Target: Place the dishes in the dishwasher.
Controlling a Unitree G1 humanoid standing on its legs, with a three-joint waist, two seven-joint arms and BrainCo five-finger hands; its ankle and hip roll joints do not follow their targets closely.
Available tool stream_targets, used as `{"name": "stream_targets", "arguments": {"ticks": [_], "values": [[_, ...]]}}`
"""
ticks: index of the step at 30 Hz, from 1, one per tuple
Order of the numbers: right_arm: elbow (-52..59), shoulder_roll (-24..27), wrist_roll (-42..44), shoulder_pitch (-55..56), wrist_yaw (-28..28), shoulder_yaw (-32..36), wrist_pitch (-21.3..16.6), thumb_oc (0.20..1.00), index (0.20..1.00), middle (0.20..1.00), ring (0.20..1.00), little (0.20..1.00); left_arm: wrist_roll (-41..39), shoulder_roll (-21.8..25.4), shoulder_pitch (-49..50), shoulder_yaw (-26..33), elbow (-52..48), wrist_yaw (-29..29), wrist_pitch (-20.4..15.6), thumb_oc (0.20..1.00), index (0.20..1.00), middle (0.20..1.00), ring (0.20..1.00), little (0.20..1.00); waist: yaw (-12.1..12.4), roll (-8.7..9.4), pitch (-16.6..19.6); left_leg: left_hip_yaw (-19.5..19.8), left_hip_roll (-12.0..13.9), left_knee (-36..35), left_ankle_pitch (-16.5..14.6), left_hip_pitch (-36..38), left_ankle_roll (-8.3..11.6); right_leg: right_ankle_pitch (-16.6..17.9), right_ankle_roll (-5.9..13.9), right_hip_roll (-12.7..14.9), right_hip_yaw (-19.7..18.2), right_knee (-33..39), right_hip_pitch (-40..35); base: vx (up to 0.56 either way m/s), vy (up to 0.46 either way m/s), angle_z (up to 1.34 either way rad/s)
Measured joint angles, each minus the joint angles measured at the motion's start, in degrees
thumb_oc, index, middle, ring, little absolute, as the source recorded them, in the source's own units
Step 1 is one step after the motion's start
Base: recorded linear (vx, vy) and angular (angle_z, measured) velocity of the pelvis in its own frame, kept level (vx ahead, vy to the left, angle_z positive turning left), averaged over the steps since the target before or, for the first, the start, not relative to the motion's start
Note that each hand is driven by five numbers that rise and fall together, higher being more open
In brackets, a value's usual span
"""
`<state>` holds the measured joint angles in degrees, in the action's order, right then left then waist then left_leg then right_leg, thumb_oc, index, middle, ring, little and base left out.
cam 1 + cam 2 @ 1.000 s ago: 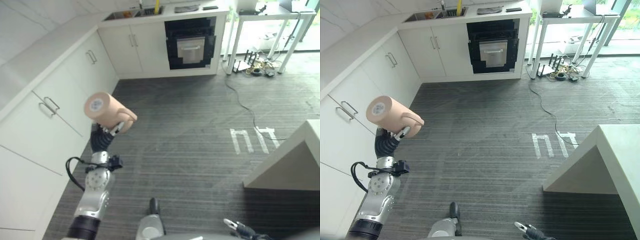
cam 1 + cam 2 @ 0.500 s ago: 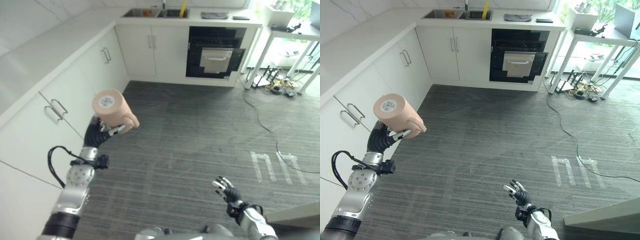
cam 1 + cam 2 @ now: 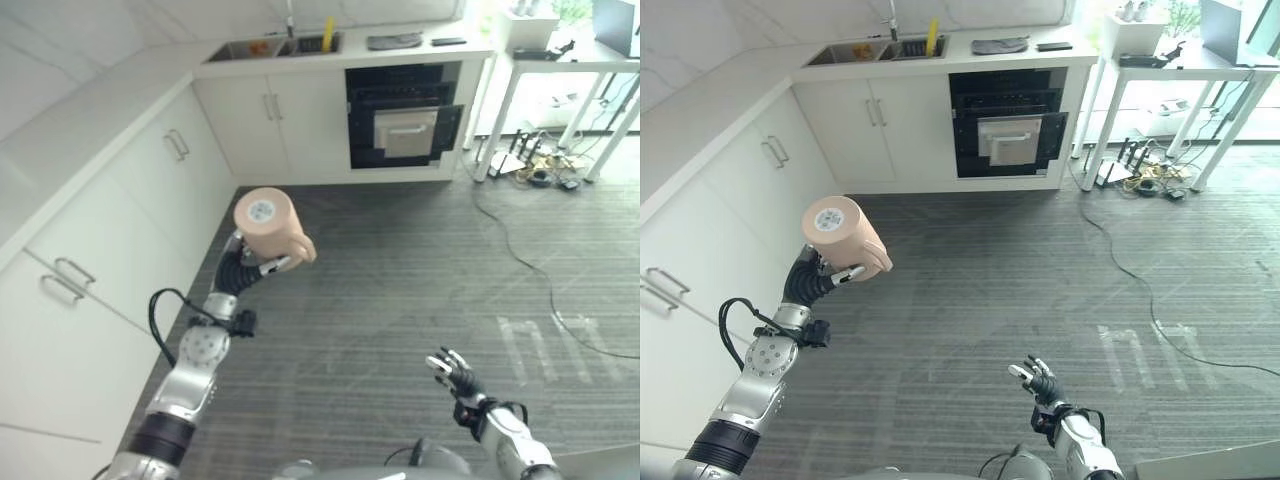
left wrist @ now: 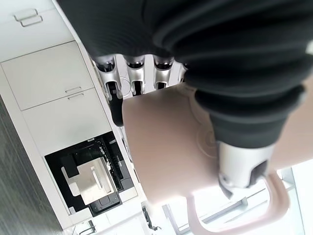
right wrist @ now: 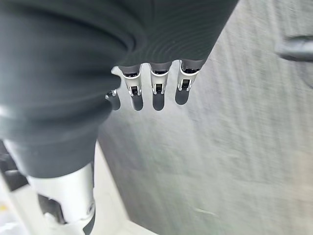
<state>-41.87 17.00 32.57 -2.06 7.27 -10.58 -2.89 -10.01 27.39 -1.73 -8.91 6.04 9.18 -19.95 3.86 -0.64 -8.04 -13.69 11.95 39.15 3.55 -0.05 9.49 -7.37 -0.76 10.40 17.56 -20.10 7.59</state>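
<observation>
Pink mug [image 3: 272,224] sits in my left hand [image 3: 251,266], fingers and thumb curled round it, raised above the grey floor [image 3: 400,260] beside the white cabinets [image 3: 150,190]. My right hand [image 3: 455,376] is held out with fingers spread, holding nothing. I see the dishwasher [image 3: 405,115] open, well apart.

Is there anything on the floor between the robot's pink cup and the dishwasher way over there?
Nothing visible. The left hand holds the pink cup, and bare grey floor runs to the open dishwasher. The black cable lies off to the right.
</observation>
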Motion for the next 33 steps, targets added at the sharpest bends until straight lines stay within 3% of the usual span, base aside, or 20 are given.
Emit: {"name": "stream_targets", "arguments": {"ticks": [2, 3, 4, 6, 7, 8, 9, 11, 13, 15, 17, 19, 21, 22, 23, 24, 27, 29, 31, 33], "values": [[0.05, 1.64, -0.01, 0.39, 0.63, -0.06, 0.01, 1.000, 1.000, 1.000, 1.000, 1.000, 0.04, -0.61, 0.44, -0.20, -0.85, -0.36, 0.14, 0.200, 0.200, 0.200, 0.200, 0.200, -1.15, 0.15, 0.04, 0.36, 0.69, 6.91, 1.48, -5.21, 0.06, -0.76, -1.75, -0.69, -0.15, 2.11, -2.15, 0.23, 0.059, -0.23], [-0.20, 2.48, -0.02, 0.78, 0.66, 0.07, 0.16, 1.000, 1.000, 1.000, 1.000, 1.000, 0.05, -0.55, 0.14, -0.19, -1.60, -0.43, 0.18, 0.200, 0.200, 0.200, 0.200, 0.200, -2.03, 0.12, -0.01, -0.21, 0.59, 9.00, 0.23, -8.01, -1.59, -0.76, -1.90, -1.39, 0.45, 3.88, -3.72, 0.32, 0.199, 0.00], [-0.25, 2.72, -0.03, 1.19, 0.63, -0.22, 0.24, 1.000, 1.000, 1.000, 1.000, 1.000, 0.05, -0.43, -0.06, -0.01, -1.75, -0.45, 0.21, 0.200, 0.200, 0.200, 0.200, 0.200, -1.93, 0.76, 0.14, -1.14, -2.60, 5.11, -3.23, -8.27, -3.46, -0.50, -1.80, -1.56, 0.16, 5.32, -5.11, 0.33, 0.184, -0.19], [0.03, 2.76, -0.04, 1.88, 0.63, -0.16, -0.21, 1.000, 1.000, 1.000, 1.000, 1.000, 0.06, -0.21, -0.11, 0.02, -1.81, -0.39, 0.32, 0.200, 0.200, 0.200, 0.200, 0.200, -2.05, 0.94, 0.20, -1.12, -9.41, -14.76, -8.54, -5.25, -7.32, -0.05, -0.97, -2.91, -0.32, 8.50, -7.78, 0.31, 0.190, -0.33], [0.59, 2.62, -0.07, 2.57, 0.47, -0.28, -0.06, 1.000, 1.000, 1.000, 1.000, 1.000, 0.06, 0.28, -0.09, -0.29, -1.84, -0.42, 0.37, 0.200, 0.200, 0.200, 0.200, 0.200, -2.38, 0.55, 0.25, -2.02, -11.55, -25.83, -8.52, -3.03, -8.52, -0.22, -0.70, -4.00, 0.92, 10.14, -9.71, 0.38, 0.232, -0.10], [1.56, 1.98, -0.07, 3.36, 0.36, -0.32, -0.06, 1.000, 1.000, 1.000, 1.000, 1.000, 0.05, 0.82, 0.12, -0.32, -2.09, -0.43, 0.34, 0.200, 0.200, 0.200, 0.200, 0.200, -2.68, 0.31, 0.10, -2.53, -12.09, -30.58, -7.98, -3.35, -8.83, -0.23, -0.69, -5.20, 1.37, 11.78, -11.39, 0.34, 0.199, 0.06], [2.60, 1.21, -0.07, 4.00, 0.01, -0.32, -0.20, 1.000, 1.000, 1.000, 1.000, 1.000, 0.04, 1.40, 0.72, -0.04, -3.02, -0.40, 0.20, 0.200, 0.200, 0.200, 0.200, 0.200, -2.44, 0.21, 0.35, -0.21, -12.40, -35.87, -6.44, -4.39, -7.10, -0.53, -0.17, -6.74, 0.41, 15.16, -13.13, 0.37, 0.198, -0.10], [1.78, 0.33, -0.14, 3.62, -0.70, -0.96, -0.25, 1.000, 1.000, 1.000, 1.000, 1.000, 0.07, 0.73, 3.39, 0.03, -3.19, -0.38, -0.10, 0.200, 0.200, 0.200, 0.200, 0.200, 0.67, -0.46, -0.69, 3.65, -8.61, -42.17, -0.65, -7.31, -4.91, 1.25, -0.94, -9.24, -3.18, 20.72, -17.06, 0.36, 0.216, -0.66], [1.80, 0.42, -0.36, 4.19, -0.79, -2.49, -0.26, 1.000, 1.000, 1.000, 1.000, 1.000, 0.08, 0.02, 6.52, 0.01, -3.13, -0.47, -0.10, 0.200, 0.200, 0.200, 0.200, 0.200, 2.22, -0.98, -1.36, 1.44, -5.59, -40.57, 0.54, -9.10, -4.73, 1.16, -0.71, -9.04, -4.72, 21.94, -19.61, 0.30, 0.198, -0.75], [1.88, 0.69, -0.50, 5.07, -0.79, -2.48, -0.32, 1.000, 1.000, 1.000, 1.000, 1.000, 0.20, 0.02, 7.22, 0.13, -3.19, -0.63, -0.15, 0.200, 0.200, 0.200, 0.200, 0.200, 1.94, -2.04, -1.19, -1.50, -4.25, -39.21, 0.48, -9.72, -4.73, -0.18, 0.41, -8.13, -4.73, 22.00, -21.51, 0.27, 0.291, -0.41], [1.91, 2.15, -0.54, 4.92, -0.76, -3.34, -0.34, 1.000, 1.000, 1.000, 1.000, 1.000, 0.21, -0.18, 7.00, 0.36, -3.44, -0.62, -0.20, 0.200, 0.200, 0.200, 0.200, 0.200, 1.89, -3.80, -1.06, -2.92, -5.02, -42.24, -0.82, -5.61, -5.98, -2.39, 2.80, -7.02, -5.58, 19.08, -21.64, 0.30, 0.298, -0.63], [1.70, 2.22, -0.52, 3.42, -0.60, -4.35, -0.11, 1.000, 1.000, 1.000, 1.000, 1.000, 0.23, -0.34, 6.83, 2.06, -3.60, -0.66, -0.13, 0.200, 0.200, 0.200, 0.200, 0.200, 3.13, -2.73, -1.91, -2.72, -8.10, -42.85, 0.87, -2.24, -6.86, -4.28, 4.87, -3.60, -4.62, 13.38, -20.60, 0.33, 0.269, -0.99], [1.64, 1.02, -0.51, 3.44, -0.39, -4.04, -0.15, 1.000, 1.000, 1.000, 1.000, 1.000, 0.24, 0.73, 6.05, 3.02, -3.57, -0.92, -0.12, 0.200, 0.200, 0.200, 0.200, 0.200, 3.34, -0.20, -1.82, -2.84, -11.13, -41.79, 3.03, 0.19, -10.52, -5.61, 7.01, -0.42, -0.46, 11.76, -22.38, 0.21, 0.316, -0.53], [1.63, -0.07, -0.54, 3.82, -0.34, -3.94, -0.25, 1.000, 1.000, 1.000, 1.000, 1.000, 0.46, 0.91, 4.79, 3.33, -3.54, -1.48, 0.08, 0.200, 0.200, 0.200, 0.200, 0.200, 3.03, 2.04, -1.04, -2.83, -13.35, -41.96, 2.40, 0.62, -12.07, -6.37, 8.26, 2.09, 0.93, 9.73, -21.89, 0.17, 0.309, -0.04], [1.63, -0.70, -0.55, 3.87, -0.35, -3.80, -0.19, 1.000, 1.000, 1.000, 1.000, 1.000, 0.53, 0.83, 3.07, 3.28, -3.56, -2.15, 0.09, 0.200, 0.200, 0.200, 0.200, 0.200, 3.06, 2.86, -1.23, -2.45, -14.30, -41.97, 1.73, 1.06, -13.13, -6.75, 8.94, 3.57, 1.14, 5.97, -20.80, 0.20, 0.297, 0.33], [1.64, -1.36, -0.57, 3.97, -0.14, -4.02, -0.07, 1.000, 1.000, 1.000, 1.000, 1.000, 0.52, 0.90, 1.67, 3.32, -3.50, -2.76, 0.15, 0.200, 0.200, 0.200, 0.200, 0.200, 3.06, 3.17, -1.23, -1.67, -15.01, -41.93, 0.96, 1.47, -14.19, -8.18, 11.78, 3.62, -0.46, -0.69, -18.45, 0.20, 0.324, 0.47], [1.59, -2.29, -0.54, 3.99, 0.22, -1.97, -0.01, 1.000, 1.000, 1.000, 1.000, 1.000, 0.48, 0.94, 1.21, 4.45, -3.50, -4.40, 0.15, 0.200, 0.200, 0.200, 0.200, 0.200, 4.15, 3.23, -1.08, -0.96, -18.07, -38.61, -2.54, 2.54, -16.96, -9.87, 13.40, 3.61, -3.68, -17.03, -13.53, 0.15, 0.257, 0.45], [1.56, -3.38, -0.54, 3.85, 0.21, 0.03, -0.14, 1.000, 1.000, 1.000, 1.000, 1.000, 0.45, 0.96, 1.30, 4.92, -2.69, -5.04, 0.11, 0.200, 0.200, 0.200, 0.200, 0.200, 5.00, 3.45, -1.27, -1.04, -19.41, -36.83, -5.01, 2.94, -17.44, -8.01, 16.66, 3.29, -6.89, -23.03, -11.10, 0.15, 0.199, 0.23], [0.67, -3.65, -0.57, 3.76, 0.35, -0.11, -0.23, 1.000, 1.000, 1.000, 1.000, 1.000, 0.45, 1.69, 1.94, 4.48, -1.86, -5.25, 0.51, 0.200, 0.200, 0.200, 0.200, 0.200, 5.84, 3.56, -1.15, -1.09, -19.93, -38.10, -5.36, 3.91, -17.77, -6.63, 16.67, 4.39, -8.83, -29.03, -7.11, 0.12, 0.052, -0.04], [0.91, -3.63, -0.58, 3.74, 0.61, -0.24, -0.50, 1.000, 1.000, 1.000, 1.000, 1.000, 0.43, 2.33, 3.03, 4.51, -1.88, -5.54, 0.53, 0.200, 0.200, 0.200, 0.200, 0.200, 5.98, 2.69, -1.21, -1.36, -18.78, -38.64, -5.16, 4.03, -17.57, -9.89, 13.13, 4.22, -3.85, -21.06, -6.74, 0.09, -0.062, -0.16]]}}
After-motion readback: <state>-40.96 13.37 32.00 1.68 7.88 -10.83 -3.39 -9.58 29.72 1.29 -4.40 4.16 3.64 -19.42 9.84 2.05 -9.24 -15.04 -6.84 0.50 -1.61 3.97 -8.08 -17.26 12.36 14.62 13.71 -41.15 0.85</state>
